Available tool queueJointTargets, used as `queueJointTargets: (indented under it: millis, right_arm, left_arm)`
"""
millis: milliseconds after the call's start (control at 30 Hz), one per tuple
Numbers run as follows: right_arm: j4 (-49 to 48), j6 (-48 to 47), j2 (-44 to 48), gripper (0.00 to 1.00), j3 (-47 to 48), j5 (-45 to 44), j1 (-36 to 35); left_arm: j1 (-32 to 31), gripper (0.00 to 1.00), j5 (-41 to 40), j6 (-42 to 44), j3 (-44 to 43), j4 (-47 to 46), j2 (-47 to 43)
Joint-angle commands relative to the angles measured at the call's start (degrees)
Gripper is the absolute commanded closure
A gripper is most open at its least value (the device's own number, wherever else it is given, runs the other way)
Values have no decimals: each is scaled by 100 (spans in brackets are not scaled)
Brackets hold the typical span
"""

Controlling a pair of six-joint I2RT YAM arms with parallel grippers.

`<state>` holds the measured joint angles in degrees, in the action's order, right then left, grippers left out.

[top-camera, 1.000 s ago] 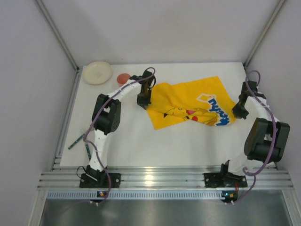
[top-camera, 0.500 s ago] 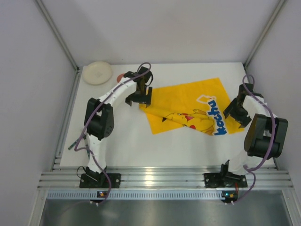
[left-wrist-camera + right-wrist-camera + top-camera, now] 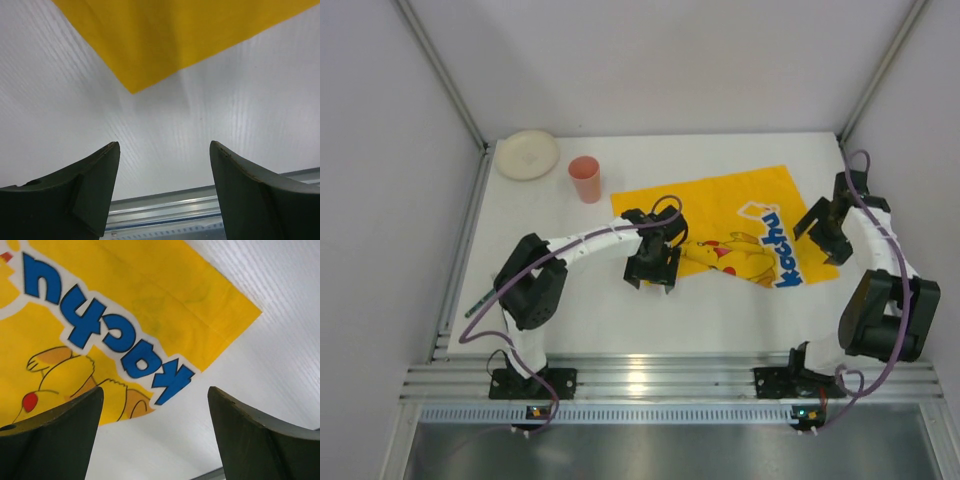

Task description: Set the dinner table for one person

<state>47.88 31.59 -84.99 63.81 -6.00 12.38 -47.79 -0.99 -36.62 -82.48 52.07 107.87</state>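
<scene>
1. The dinner table (image 3: 720,310), a large plain white top, fills the enclosure in front of both arms.
2. One yellow cartoon-print cloth mat (image 3: 740,215) lies spread flat on the middle-right of it, slightly skewed.
3. The mat looks like the only step done. Judging by the layout, the dishes have yet to go onto it.
4. One pale round plate (image 3: 527,155) sits in the far left corner, well apart from the mat.
5. One pink cup (image 3: 585,178) stands upright just beside the plate, near the mat's far left corner.
6. One thin dark item (image 3: 478,303) lies at the left edge, too small to identify.
7. Two grippers are in view. The left gripper (image 3: 650,282) hovers at the mat's near left corner, jaws spread, grasping nothing.
8. The right gripper (image 3: 820,232) hangs over the mat's right corner, also released and empty.
</scene>
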Motion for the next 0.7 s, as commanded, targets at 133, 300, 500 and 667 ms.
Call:
queueJointTargets:
  millis: [133,300,500,667]
  right_arm:
    - [634,137,1001,16,-35,565,-507]
    - [740,22,1309,16,-176,416,-675]
    - [811,-48,1511,17,-317,372,-930]
    - [890,-171,1626,17,-510,161,-1124]
  left_arm:
    - [-20,19,-999,-417,171,-575,93]
    - [33,18,-1069,-284,100,-997,348]
    - [103,28,-1359,-293,65,-1181,831]
    - [322,64,-1114,-275,57,-1428,1156]
